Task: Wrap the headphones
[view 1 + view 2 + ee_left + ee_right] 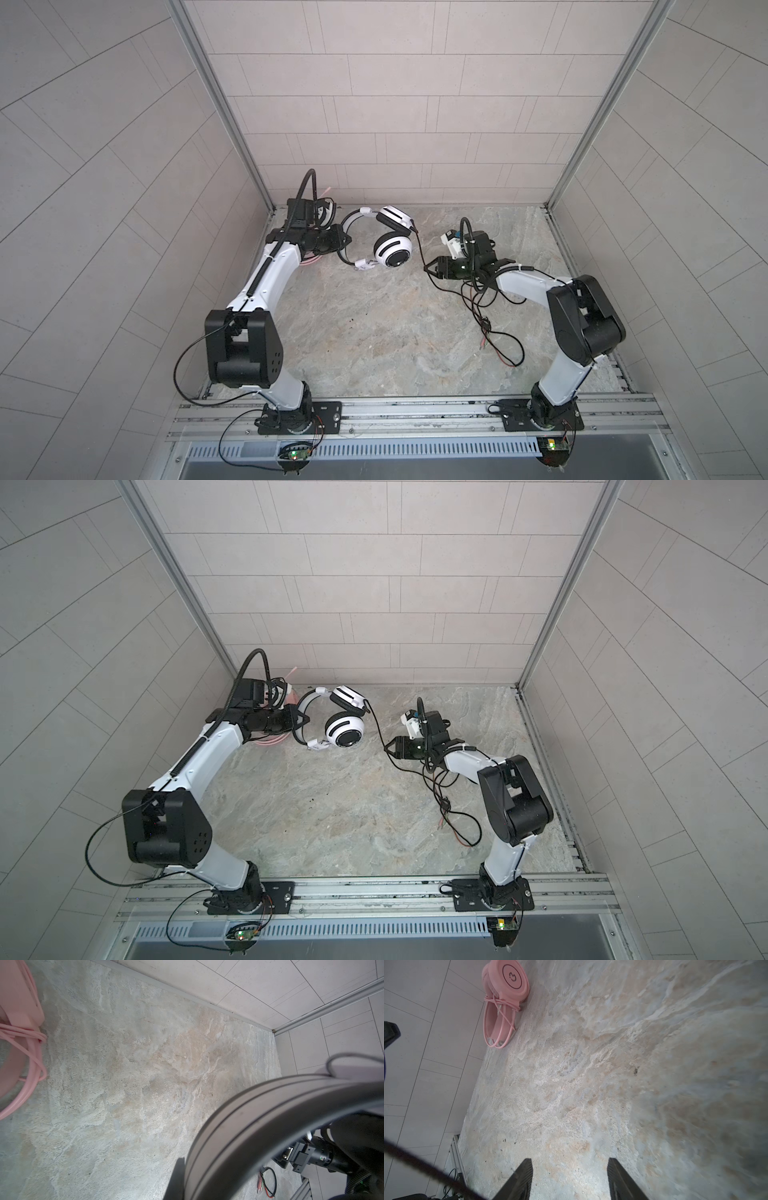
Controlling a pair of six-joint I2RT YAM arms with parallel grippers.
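Black cable (419, 246) runs from the white-and-black headset (392, 249), which the left pincer (343, 240) clenches by the headband near the back of the worktop (353, 340). It passes the tips of the right pincer (569, 1165) (jaws apart, nothing between them). Best to close on the cable near the ear cup, keep it lightly taut, and lead tidy turns around the headband. The pink headset (505, 978), its cord already wound, lies by the wall.

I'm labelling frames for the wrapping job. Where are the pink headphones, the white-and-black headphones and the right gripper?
pink headphones (510, 979): right wrist view, on the ear cup face.
white-and-black headphones (392, 249): in a top view, on the nearer ear cup.
right gripper (569, 1160): right wrist view, midway between its fingertips.
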